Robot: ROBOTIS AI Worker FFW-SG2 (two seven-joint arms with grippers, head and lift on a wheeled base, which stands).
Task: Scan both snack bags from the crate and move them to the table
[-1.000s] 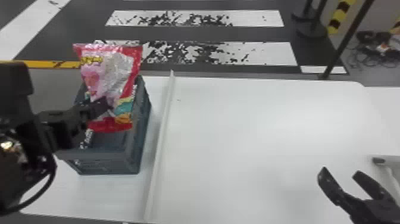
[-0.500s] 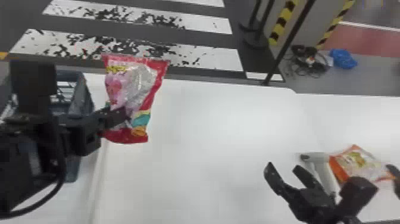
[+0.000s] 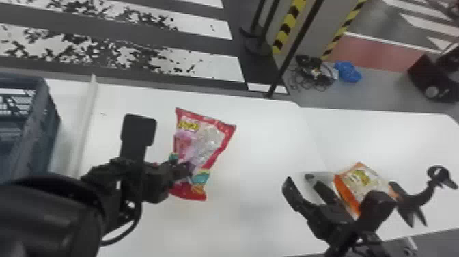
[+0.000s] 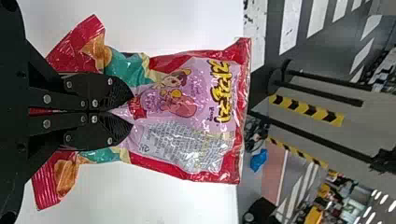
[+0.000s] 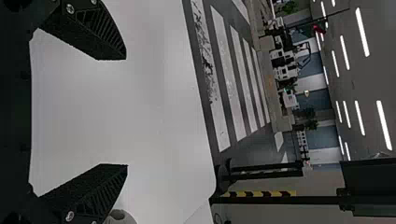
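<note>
1. Near the robot's side, the right black, 2-fingered claw [image 3: 299,179] hangs spread and empty.
2. Over the white tabletop [image 3: 266,147], the left black claw [image 4: 132,112] is clenched on the red-and-pink foil snack bag [image 4: 187,100], which has just swung clear of the crate; scanning it probably comes next.
3. Beyond the right claw lie a pale grey handheld scanner [image 5: 124,218] and the orange-and-white plastic snack bag [image 3: 362,181], so 1 bag seems already moved.
4. Farther left stands the blue-grey plastic crate [image 3: 42,126].
</note>
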